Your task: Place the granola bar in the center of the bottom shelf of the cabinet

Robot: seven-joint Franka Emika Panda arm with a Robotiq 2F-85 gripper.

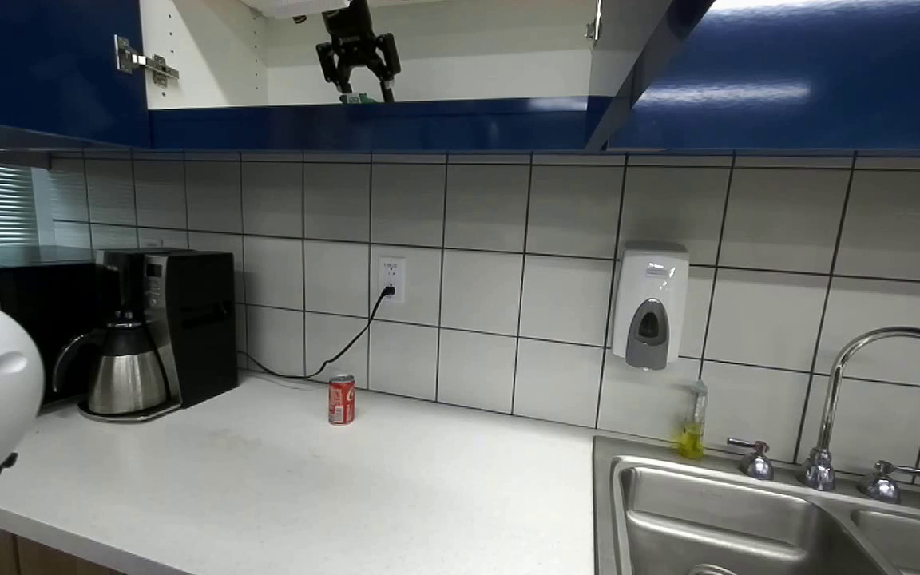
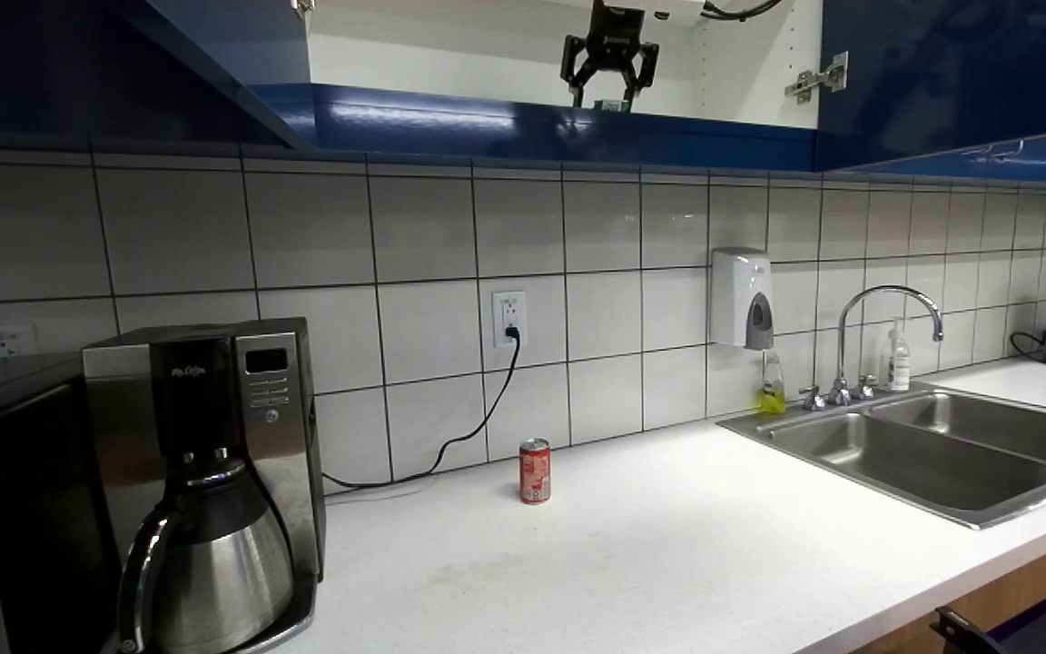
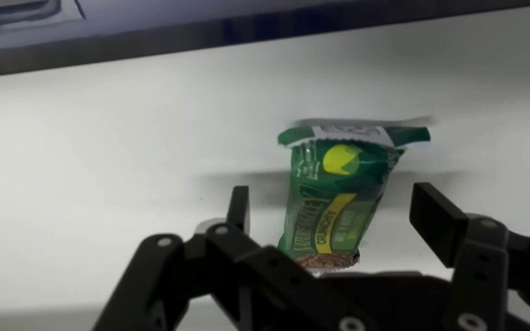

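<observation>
The granola bar (image 3: 334, 193) is a green wrapped packet on the white bottom shelf (image 3: 85, 161) of the cabinet in the wrist view. My gripper (image 3: 336, 211) is open around it, with one finger on each side and gaps between fingers and wrapper. In both exterior views the gripper (image 1: 366, 91) (image 2: 605, 98) points down inside the blue cabinet (image 1: 492, 64) (image 2: 432, 45). Only the top of the bar (image 1: 358, 98) (image 2: 612, 105) shows there, above the blue front edge. The shelf surface is hidden behind that edge in both exterior views.
The blue front edge (image 1: 460, 124) runs along the shelf, with open doors (image 1: 45, 72) (image 2: 959, 82) at the sides. Below, a red can (image 1: 341, 399) and a coffee maker (image 1: 196, 327) stand on the counter. A soap dispenser (image 1: 652, 303) hangs above the sink (image 1: 612, 479).
</observation>
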